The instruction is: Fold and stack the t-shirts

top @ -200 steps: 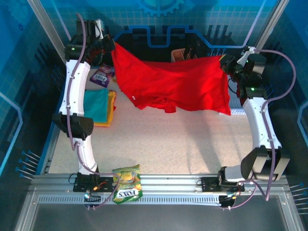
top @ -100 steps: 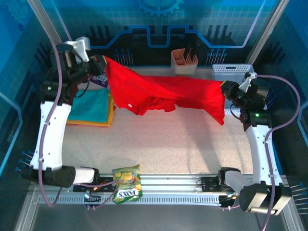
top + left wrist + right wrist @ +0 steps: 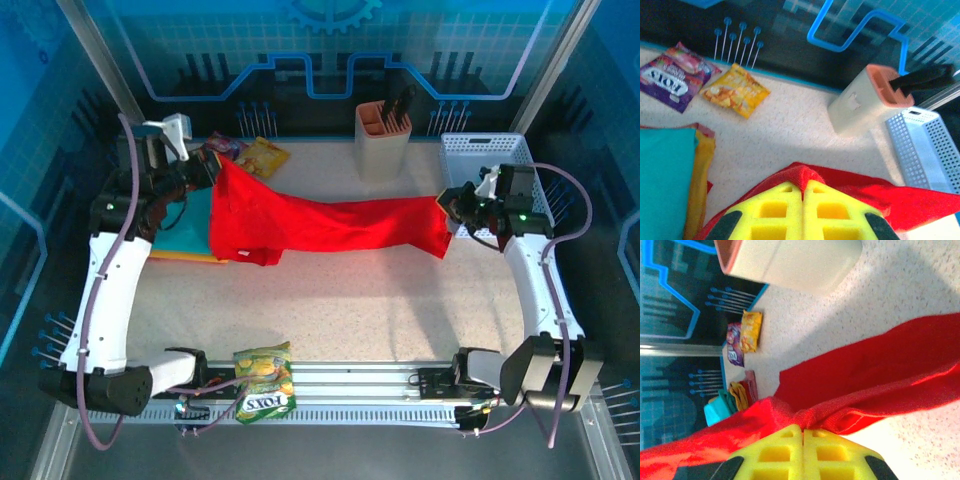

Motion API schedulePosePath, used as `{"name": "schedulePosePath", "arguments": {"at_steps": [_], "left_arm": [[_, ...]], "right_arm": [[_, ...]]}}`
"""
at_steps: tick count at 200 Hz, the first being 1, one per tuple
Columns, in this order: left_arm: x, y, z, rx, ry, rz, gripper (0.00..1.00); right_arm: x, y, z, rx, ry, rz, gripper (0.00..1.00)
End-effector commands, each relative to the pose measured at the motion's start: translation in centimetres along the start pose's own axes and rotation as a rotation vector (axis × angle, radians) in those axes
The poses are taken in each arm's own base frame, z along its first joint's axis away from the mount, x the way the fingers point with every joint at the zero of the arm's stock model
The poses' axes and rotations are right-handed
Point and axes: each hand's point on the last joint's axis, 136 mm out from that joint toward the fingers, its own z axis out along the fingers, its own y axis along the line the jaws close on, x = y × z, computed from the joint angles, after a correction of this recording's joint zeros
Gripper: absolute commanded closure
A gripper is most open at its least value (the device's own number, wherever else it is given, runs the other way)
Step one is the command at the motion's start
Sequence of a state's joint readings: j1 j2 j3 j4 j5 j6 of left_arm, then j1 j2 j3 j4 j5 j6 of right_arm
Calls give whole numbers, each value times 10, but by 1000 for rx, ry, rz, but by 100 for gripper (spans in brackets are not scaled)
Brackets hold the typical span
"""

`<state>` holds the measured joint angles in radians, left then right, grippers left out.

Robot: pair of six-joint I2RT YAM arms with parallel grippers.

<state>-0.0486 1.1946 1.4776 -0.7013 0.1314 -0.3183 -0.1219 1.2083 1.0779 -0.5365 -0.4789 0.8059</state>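
Note:
The bright red t-shirt [image 3: 330, 225] stretches across the table between both arms, well above the surface. My left gripper [image 3: 214, 166] is shut on its left end; the wrist view shows red cloth [image 3: 805, 175] pinched between the yellow fingers [image 3: 775, 210]. My right gripper [image 3: 447, 203] is shut on the right end, and there the red cloth [image 3: 860, 385] bunches at the yellow fingertips [image 3: 785, 450]. A folded teal t-shirt [image 3: 190, 215] lies on an orange-yellow one [image 3: 185, 256] at the left, partly under the red shirt. Both also appear as the teal shirt [image 3: 662, 185] and yellow shirt [image 3: 700, 185].
A beige holder [image 3: 382, 135] with dark utensils stands at the back, a white perforated basket [image 3: 480, 152] to its right. Purple [image 3: 670, 80] and yellow [image 3: 737, 90] snack packets lie at the back left. A green Fox's packet [image 3: 265, 380] rests on the front rail.
Both arms have come toward the front, the right one also down, with the red shirt, which was held high and is now pulled out long over the table. The left gripper moved toward the front.

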Motion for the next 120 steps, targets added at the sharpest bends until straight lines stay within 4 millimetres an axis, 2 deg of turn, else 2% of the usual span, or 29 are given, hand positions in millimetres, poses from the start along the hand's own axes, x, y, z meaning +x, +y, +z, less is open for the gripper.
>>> {"name": "schedulePosePath", "arguments": {"at_steps": [1,29,48,73,78,96,116,120], "left_arm": [[21,11,11,-7,26,-7,100],[51,32,31,-53,88,-15,100],[58,41,37,-82,97,-4,100],[64,46,47,-92,117,-10,100],[64,46,48,-93,118,-12,100],[66,47,52,-90,123,-21,100],[67,47,53,-88,125,-26,100],[67,47,53,-89,127,-26,100]], "right_arm": [[46,-26,2,78,114,13,99],[90,-56,10,100,197,106,100],[97,-62,12,126,202,115,100],[72,-61,26,160,162,98,100],[59,-51,28,143,143,83,100],[34,-42,54,128,152,80,100],[16,-45,87,141,196,74,100],[14,-47,95,146,211,73,96]]}}
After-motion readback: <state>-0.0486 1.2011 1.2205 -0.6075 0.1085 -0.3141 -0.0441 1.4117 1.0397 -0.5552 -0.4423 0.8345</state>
